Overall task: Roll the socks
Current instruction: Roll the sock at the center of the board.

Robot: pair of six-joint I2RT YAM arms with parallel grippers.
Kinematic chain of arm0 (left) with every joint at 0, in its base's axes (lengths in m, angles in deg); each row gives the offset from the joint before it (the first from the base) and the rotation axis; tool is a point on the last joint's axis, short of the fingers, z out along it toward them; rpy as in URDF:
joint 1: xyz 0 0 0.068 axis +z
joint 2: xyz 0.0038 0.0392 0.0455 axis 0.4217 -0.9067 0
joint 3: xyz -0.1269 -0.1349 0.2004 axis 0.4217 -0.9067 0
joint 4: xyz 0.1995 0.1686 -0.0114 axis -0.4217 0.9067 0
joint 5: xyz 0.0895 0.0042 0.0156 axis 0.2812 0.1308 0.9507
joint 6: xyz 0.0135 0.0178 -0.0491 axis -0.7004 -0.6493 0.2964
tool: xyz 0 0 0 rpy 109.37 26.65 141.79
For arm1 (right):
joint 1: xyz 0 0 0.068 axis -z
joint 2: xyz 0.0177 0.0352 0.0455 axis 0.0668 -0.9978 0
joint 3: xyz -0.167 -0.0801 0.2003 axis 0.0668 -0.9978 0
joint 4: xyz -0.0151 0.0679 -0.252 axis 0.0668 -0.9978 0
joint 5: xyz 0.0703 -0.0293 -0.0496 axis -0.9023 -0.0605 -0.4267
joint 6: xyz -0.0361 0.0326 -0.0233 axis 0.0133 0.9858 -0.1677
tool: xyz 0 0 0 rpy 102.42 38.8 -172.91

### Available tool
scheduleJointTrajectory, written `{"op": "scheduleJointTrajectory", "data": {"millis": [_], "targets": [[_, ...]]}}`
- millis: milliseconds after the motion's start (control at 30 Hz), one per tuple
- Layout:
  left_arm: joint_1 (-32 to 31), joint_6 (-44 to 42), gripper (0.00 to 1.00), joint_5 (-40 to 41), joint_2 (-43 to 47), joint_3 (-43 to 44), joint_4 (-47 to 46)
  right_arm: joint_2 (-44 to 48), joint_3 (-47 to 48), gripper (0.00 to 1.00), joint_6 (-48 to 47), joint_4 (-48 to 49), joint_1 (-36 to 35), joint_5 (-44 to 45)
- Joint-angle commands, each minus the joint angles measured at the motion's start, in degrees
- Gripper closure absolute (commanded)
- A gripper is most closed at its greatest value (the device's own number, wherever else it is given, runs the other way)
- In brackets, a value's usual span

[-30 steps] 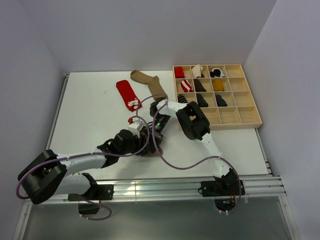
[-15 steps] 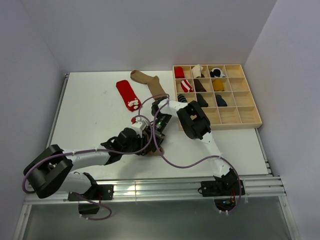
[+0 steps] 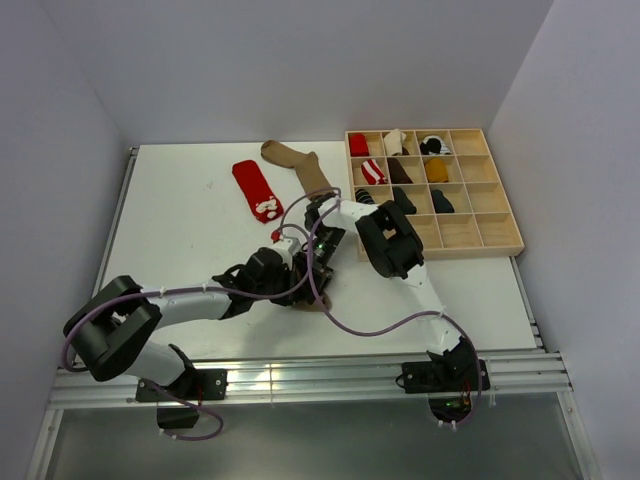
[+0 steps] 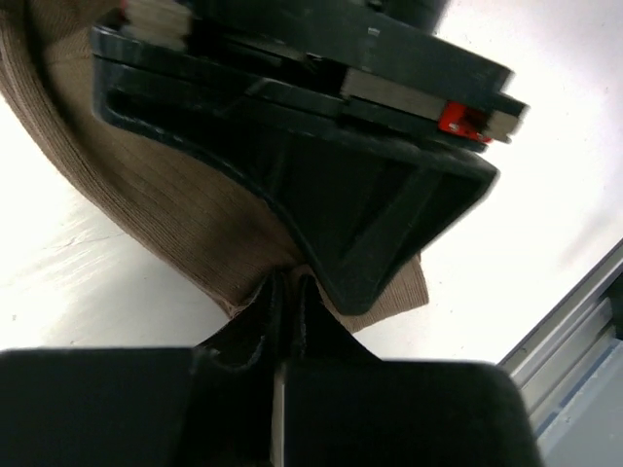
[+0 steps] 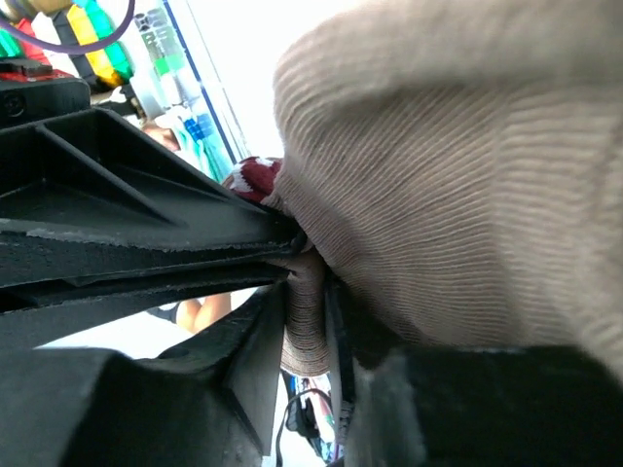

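A tan ribbed sock [image 4: 165, 195] lies bunched on the white table, just in front of both grippers in the top view [image 3: 312, 301]. My left gripper [image 4: 289, 284] is shut, pinching the sock's near edge. My right gripper [image 5: 310, 282] reaches down onto the same sock from the far side, and a fold of tan fabric stands between its fingers [image 5: 263, 331]. A maroon-and-white cuff [image 5: 255, 177] shows behind that fold. The right gripper's black finger [image 4: 370, 224] lies over the sock in the left wrist view. A red sock [image 3: 255, 190] and a brown sock [image 3: 300, 165] lie flat at the back.
A wooden compartment box [image 3: 480, 232] stands at the back right, with rolled socks in several of its cells. The table's aluminium front rail [image 3: 330, 375] runs just behind the arm bases. A purple cable [image 3: 350, 325] loops across the table near the grippers.
My left gripper slid right to the tan sock and shut on its edge. The right gripper stayed on the sock, its jaws slightly looser than before.
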Motion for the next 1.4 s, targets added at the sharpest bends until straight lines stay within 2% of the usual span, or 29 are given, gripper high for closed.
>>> {"op": "scheduleJointTrajectory", "data": {"millis": [0,67,167,467,733,900,1133,1233,1367], "targets": [[-0.5,3.3,1.0,-2.5,-2.7,2.0,4.8,3.8,-3.4,0.68,-0.1,11.5,0.4,8.9],[-0.4,5.4,0.99,-2.5,-3.4,2.0,5.3,6.0,-5.8,0.61,1.5,13.9,0.5,9.9],[0.8,8.4,1.0,-5.3,-4.4,1.3,5.2,11.8,-8.9,0.56,3.2,18.9,0.9,9.5],[5.1,13.2,1.0,-12.0,-6.7,1.2,7.9,26.0,-18.5,0.52,9.4,32.0,3.7,11.6],[9.0,15.0,1.0,-17.3,-10.7,1.2,8.3,38.1,-28.4,0.52,4.9,39.3,4.3,17.6],[11.0,17.5,1.0,-22.1,-13.0,2.4,9.4,49.2,-40.0,0.49,-0.6,48.5,3.7,23.8],[12.3,19.2,1.0,-27.2,-16.4,3.2,10.8,66.8,-61.6,0.41,-9.3,63.4,-4.8,31.4],[12.5,18.9,1.0,-27.8,-16.7,4.0,13.5,72.5,-66.7,0.35,-10.4,67.9,-9.1,32.7],[13.0,18.7,1.0,-28.9,-17.8,4.5,14.7,76.1,-70.8,0.34,-11.9,71.9,-14.9,38.0]]}}
